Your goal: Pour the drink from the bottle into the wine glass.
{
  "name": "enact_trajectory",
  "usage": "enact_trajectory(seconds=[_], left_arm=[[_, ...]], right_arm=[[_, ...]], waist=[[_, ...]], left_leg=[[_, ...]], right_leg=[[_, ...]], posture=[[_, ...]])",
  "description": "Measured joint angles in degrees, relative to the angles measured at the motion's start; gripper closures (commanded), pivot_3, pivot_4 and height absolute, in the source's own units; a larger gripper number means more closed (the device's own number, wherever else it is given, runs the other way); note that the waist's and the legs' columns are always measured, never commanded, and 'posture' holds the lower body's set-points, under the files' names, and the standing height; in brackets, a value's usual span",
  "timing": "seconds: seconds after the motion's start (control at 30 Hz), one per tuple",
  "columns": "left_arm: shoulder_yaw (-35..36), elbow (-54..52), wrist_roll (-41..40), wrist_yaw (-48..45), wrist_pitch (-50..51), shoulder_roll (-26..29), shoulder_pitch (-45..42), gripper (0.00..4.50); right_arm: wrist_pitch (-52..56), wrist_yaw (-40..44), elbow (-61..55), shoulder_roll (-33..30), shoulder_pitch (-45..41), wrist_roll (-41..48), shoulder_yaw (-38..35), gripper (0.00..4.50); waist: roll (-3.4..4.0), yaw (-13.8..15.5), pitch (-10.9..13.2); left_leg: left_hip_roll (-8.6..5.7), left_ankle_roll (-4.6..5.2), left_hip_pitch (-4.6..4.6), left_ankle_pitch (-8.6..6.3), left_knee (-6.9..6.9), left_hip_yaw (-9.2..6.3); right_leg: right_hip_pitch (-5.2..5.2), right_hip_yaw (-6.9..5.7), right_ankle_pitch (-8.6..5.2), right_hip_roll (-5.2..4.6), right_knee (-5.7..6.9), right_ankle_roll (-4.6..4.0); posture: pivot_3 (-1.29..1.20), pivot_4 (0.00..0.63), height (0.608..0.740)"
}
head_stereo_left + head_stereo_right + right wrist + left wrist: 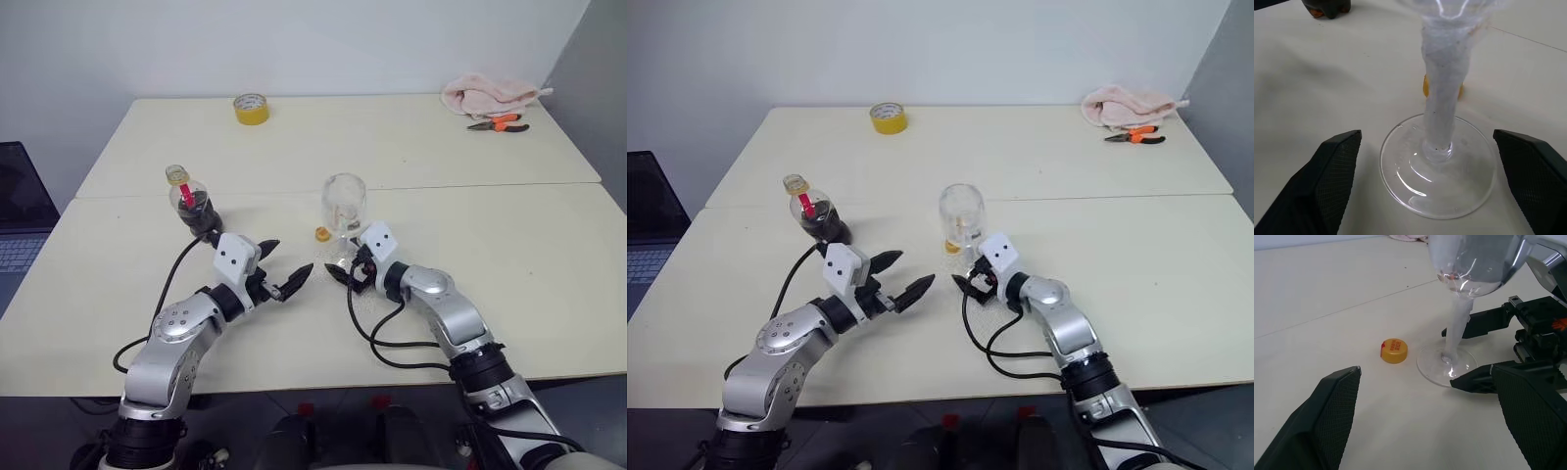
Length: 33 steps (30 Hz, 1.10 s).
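**Glass on the table, both grippers open**

Two pale cream tables (pixel 509 255) stand pushed together against a white wall. Near the middle of the near one the glass (pixel 344 208) stands upright on its foot, its bowl empty and its stem wrapped in something whitish, perhaps tape. The right gripper (pixel 1432 186) sits at the base of the glass with its black fingers spread wide, one on each side of the foot and clear of the stem, holding nothing. A small yellow cap (pixel 1394 351) lies flat on the table just beside the foot.

The bottle (pixel 191 204) stands apart from the glass, off to the robot's left, open at the neck, with a red label strip and the dark drink (pixel 826 217) in its lower part. It looks slightly tilted from up here, though I can't be sure. The left gripper (pixel 284 268) hangs between bottle and glass, fingers wide apart and empty, pointing toward the glass.

On the far table a yellow tape roll (pixel 251 109) lies near the back edge, and in the far right corner a pink cloth (pixel 487 96) sits with orange-handled pliers (pixel 499 123) just beside it. A laptop (pixel 20 211) shows at the left.
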Motion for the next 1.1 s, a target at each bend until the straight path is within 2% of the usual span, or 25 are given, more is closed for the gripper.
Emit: enact_trajectory(seconds=[0.17,0.33,0.43,0.6,0.7,0.8,0.87,0.93,1.1], left_arm=[[0.1,0.0,-0.2,0.0,0.1,0.0,-0.1,0.00],[2.4,-0.1,-3.0,-0.8,1.3,1.5,0.1,0.00],[4.1,-1.1,-3.7,-2.1,1.3,4.2,3.6,0.00],[9.2,-3.2,-5.7,-0.4,1.2,3.3,10.6,0.00],[13.7,-3.6,-7.2,1.4,1.1,2.1,13.1,0.00],[18.1,-1.3,-7.7,4.1,-1.8,-0.5,13.3,0.00],[19.9,1.0,-7.3,5.1,-3.4,-0.3,12.4,0.00],[20.1,1.6,-6.8,5.0,-4.3,0.3,12.0,0.00],[20.1,5.4,-4.3,6.8,-6.6,0.6,7.1,0.00]], right_arm=[[0.2,1.9,-1.7,-2.0,0.0,1.9,-2.6,0.04],[2.5,5.1,-7.1,-6.8,1.5,5.7,-6.2,0.04],[5.6,9.7,-12.2,-13.5,4.2,8.9,-8.4,0.04],[11.4,19.0,-16.8,-27.9,6.8,13.8,-12.7,0.04],[14.8,22.9,-17.4,-34.1,6.4,17.5,-17.5,0.04],[19.1,27.2,-18.9,-36.3,0.1,25.9,-21.5,0.04],[20.1,28.7,-20.7,-37.7,-7.7,30.4,-24.2,0.04],[20.2,29.1,-22.5,-38.1,-11.4,32.6,-25.1,0.04],[22.0,29.2,-28.3,-37.1,-12.5,35.0,-19.7,0.04]], waist=[[0.00,0.0,0.0],[0.00,0.1,0.0],[0.00,0.2,0.0],[-0.02,0.8,0.1],[-0.04,1.2,0.1],[0.02,1.2,0.1],[0.01,1.5,0.1],[-0.26,1.7,0.0],[-0.49,2.8,0.1]], left_leg=[[-0.01,0.00,-0.01,0.00,0.00,0.00],[0.00,0.00,-0.02,0.00,0.00,0.01],[-0.01,0.01,-0.04,-0.01,-0.02,0.02],[0.00,0.04,-0.07,-0.02,0.03,0.05],[0.02,0.04,-0.06,-0.02,0.03,0.07],[0.03,0.05,-0.05,-0.02,0.05,0.19],[0.04,0.05,-0.06,-0.03,0.02,0.09],[0.04,0.05,-0.08,-0.03,-0.04,0.05],[-0.04,0.05,-0.17,-0.03,0.24,0.01]], right_leg=[[0.00,0.00,0.00,0.00,-0.01,0.00],[0.00,0.01,0.00,0.00,-0.01,0.00],[-0.01,0.02,0.00,-0.02,-0.05,0.00],[0.01,0.03,0.00,-0.02,-0.06,0.00],[0.05,0.03,0.00,-0.02,-0.08,0.00],[0.03,0.09,0.00,-0.02,-0.07,0.00],[0.03,-0.02,0.00,-0.02,-0.08,0.00],[0.06,-0.07,0.00,-0.02,-0.17,0.00],[0.10,-0.09,0.00,-0.09,-0.14,0.00]], posture=[[0.00,0.150,0.740],[0.00,0.150,0.740],[0.00,0.150,0.740],[0.00,0.150,0.740],[0.00,0.150,0.740],[0.00,0.150,0.740],[0.00,0.150,0.740],[0.00,0.150,0.740],[0.00,0.150,0.740]])
